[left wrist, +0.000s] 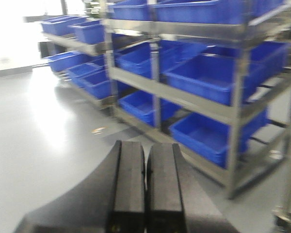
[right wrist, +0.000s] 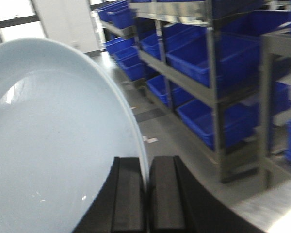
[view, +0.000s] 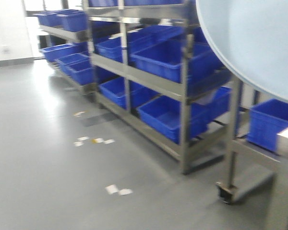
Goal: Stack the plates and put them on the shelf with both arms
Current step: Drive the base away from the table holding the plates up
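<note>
A pale bluish-white plate (right wrist: 53,141) fills the left of the right wrist view, held on edge. My right gripper (right wrist: 146,165) is shut on its rim, one finger on each face. The same plate (view: 254,43) shows large at the top right of the front view, in the air before the shelving. I cannot tell whether it is one plate or two stacked. My left gripper (left wrist: 145,150) is shut and empty, its fingers (left wrist: 131,179) pressed together, held above the grey floor and facing the shelves.
Steel shelving racks (view: 185,91) with several blue plastic bins (view: 173,115) run along the right and back. A wheeled steel cart (view: 235,187) stands at the right. Bits of white tape (view: 117,190) lie on the grey floor at the left.
</note>
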`<action>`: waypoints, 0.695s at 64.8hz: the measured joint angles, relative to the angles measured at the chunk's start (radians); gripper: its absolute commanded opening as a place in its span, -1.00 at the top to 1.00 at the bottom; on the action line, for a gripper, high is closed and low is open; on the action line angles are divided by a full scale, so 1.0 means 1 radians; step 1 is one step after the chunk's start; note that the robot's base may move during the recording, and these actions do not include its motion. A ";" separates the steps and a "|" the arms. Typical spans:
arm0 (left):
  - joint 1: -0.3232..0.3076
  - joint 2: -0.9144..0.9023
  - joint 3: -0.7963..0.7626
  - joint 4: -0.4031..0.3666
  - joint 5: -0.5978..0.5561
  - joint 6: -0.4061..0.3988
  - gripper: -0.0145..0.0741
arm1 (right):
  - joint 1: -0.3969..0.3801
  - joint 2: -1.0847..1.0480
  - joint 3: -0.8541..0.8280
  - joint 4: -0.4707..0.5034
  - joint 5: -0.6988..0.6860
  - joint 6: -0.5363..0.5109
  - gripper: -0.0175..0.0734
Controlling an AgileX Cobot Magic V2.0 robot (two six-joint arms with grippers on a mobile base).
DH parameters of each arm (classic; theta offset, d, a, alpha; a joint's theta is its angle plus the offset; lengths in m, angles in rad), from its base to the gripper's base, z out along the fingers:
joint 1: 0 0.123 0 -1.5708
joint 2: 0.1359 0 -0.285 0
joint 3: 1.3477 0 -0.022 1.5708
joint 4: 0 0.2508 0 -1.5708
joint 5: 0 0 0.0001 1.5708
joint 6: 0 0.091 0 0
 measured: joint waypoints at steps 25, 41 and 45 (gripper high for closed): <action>0.000 0.000 0.000 0.000 0.000 0.000 0.49 | 0.000 0.000 0.000 0.000 0.000 0.000 0.51; 0.000 0.000 0.000 0.000 0.000 0.000 0.49 | 0.000 0.000 0.000 0.000 0.000 0.000 0.51; 0.000 0.000 0.000 0.000 0.000 0.000 0.49 | 0.000 0.000 0.000 0.000 0.000 0.000 0.51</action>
